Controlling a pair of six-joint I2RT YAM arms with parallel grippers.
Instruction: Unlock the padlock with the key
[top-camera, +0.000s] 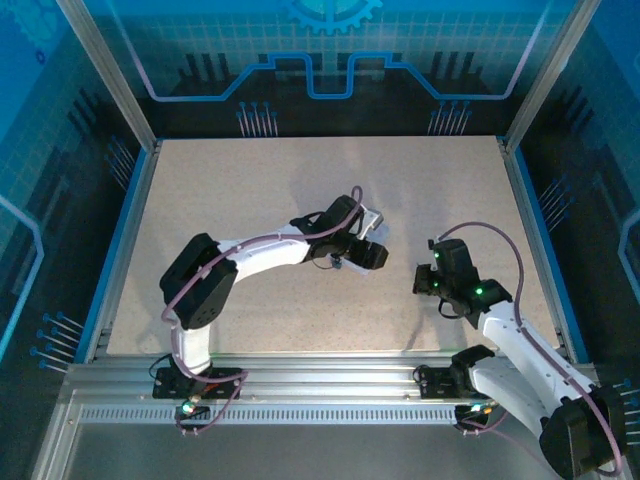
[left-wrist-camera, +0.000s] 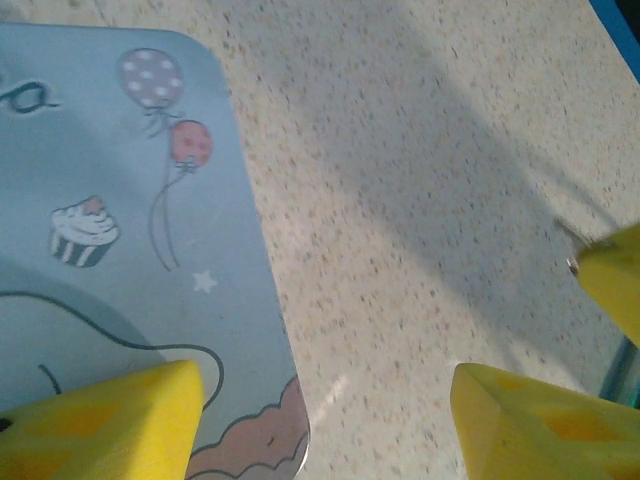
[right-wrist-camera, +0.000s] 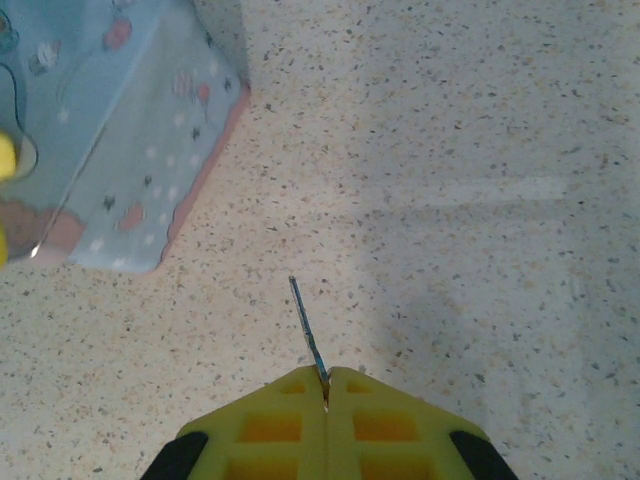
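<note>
Speckled desk (right-wrist-camera: 480, 150): right end effector (right-wrist-camera: 327, 385) clamps key (right-wrist-camera: 308, 330), blade jutting forward; left end effector (left-wrist-camera: 325, 420) open, straddling box (left-wrist-camera: 100, 200) edge.

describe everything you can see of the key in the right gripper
The key looks like a thin, dark-grey metal sliver with a faint sheen. Only its narrow blade shows; its head is hidden between the yellow fingertips of the right gripper, which is shut on it. The blade sticks out forward from the pinch, leaning slightly left, over the speckled table. Its tip points roughly toward the pale blue box but is well apart from it.
</note>
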